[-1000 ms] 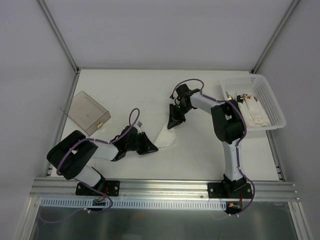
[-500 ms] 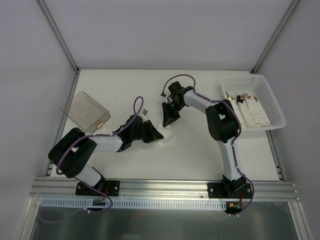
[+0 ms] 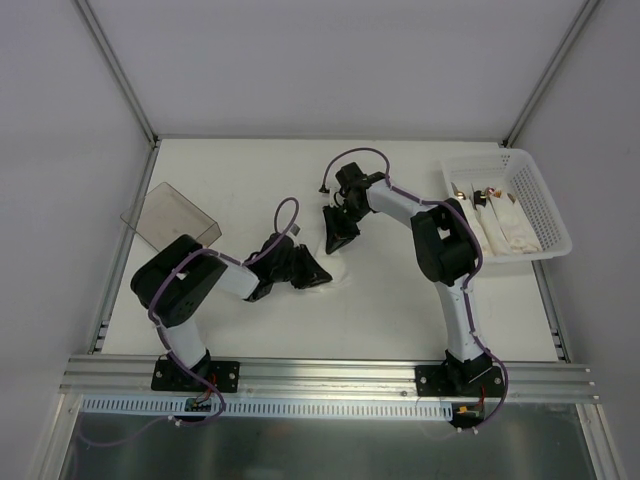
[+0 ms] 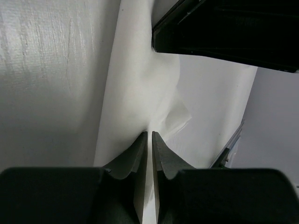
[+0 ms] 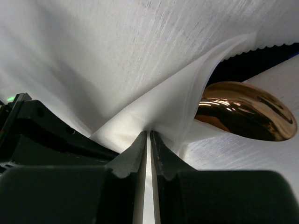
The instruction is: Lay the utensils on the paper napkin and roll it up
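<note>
The white paper napkin (image 3: 336, 260) is bunched between my two grippers near the table's middle. My left gripper (image 3: 312, 273) is shut on one edge of the napkin (image 4: 140, 88), which rises in a fold from its fingertips (image 4: 149, 133). My right gripper (image 3: 336, 236) is shut on another edge of the napkin (image 5: 163, 107). Its fingertips (image 5: 149, 132) pinch a lifted flap. Under that flap lies the glossy tan-brown bowl of a utensil (image 5: 247, 112). The rest of that utensil is hidden by the paper. The two grippers stand close together.
A white perforated basket (image 3: 545, 205) at the right edge holds rolled napkins and more utensils. A clear smoky container (image 3: 170, 225) lies on its side at the left. The right gripper's black body (image 4: 224, 25) fills the top of the left wrist view.
My left gripper has moved up and right toward the right one, and the right gripper has shifted left. The napkin, spread between them before, is now gathered into a small fold.
</note>
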You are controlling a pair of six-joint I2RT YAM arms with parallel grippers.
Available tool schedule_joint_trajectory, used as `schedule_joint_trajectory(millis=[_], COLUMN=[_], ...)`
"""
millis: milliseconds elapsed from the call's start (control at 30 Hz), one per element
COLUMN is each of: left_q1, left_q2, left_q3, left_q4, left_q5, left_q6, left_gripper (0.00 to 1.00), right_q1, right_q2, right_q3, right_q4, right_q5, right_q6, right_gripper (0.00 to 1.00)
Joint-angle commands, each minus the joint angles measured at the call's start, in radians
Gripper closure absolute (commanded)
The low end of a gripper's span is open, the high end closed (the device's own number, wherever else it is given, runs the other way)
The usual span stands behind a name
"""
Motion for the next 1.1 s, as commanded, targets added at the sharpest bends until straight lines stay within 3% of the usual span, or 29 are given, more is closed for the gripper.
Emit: schedule_joint_trajectory(millis=[0,200,300,433,600,833,1067], left_q1=[0.009,0.007,0.009,0.009,0.009,0.009,0.007], left_q2=[0.058,0.183,0.252,0.297,0.274,0.237,0.222], left_q3=[-0.053,-0.159,-0.192,-0.214,-0.208,-0.180,-0.185], left_q4=[0.091,0.285,0.371,0.413,0.370,0.296,0.275], left_q5=[-0.003,-0.008,-0.006,-0.009,-0.019,-0.019,-0.019], left_q6=[-0.054,-0.163,-0.234,-0.260,-0.243,-0.199,-0.191], left_gripper=[0.91,0.94,0.96,0.98,0.99,0.99,0.99], right_q1=[0.010,0.009,0.003,-0.037,-0.085,-0.102,-0.102], right_q2=[0.038,-0.016,-0.071,-0.152,-0.197,-0.117,-0.086], right_q3=[0.012,-0.003,-0.003,-0.018,-0.067,-0.089,-0.093], right_q4=[-0.009,0.000,0.002,-0.006,-0.013,0.009,0.079], right_q5=[0.063,0.048,0.024,0.013,0.076,0.059,-0.019], right_q6=[-0.053,-0.041,0.002,0.043,0.060,0.071,0.129], right_gripper=[0.89,0.84,0.76,0.71,0.68,0.64,0.51])
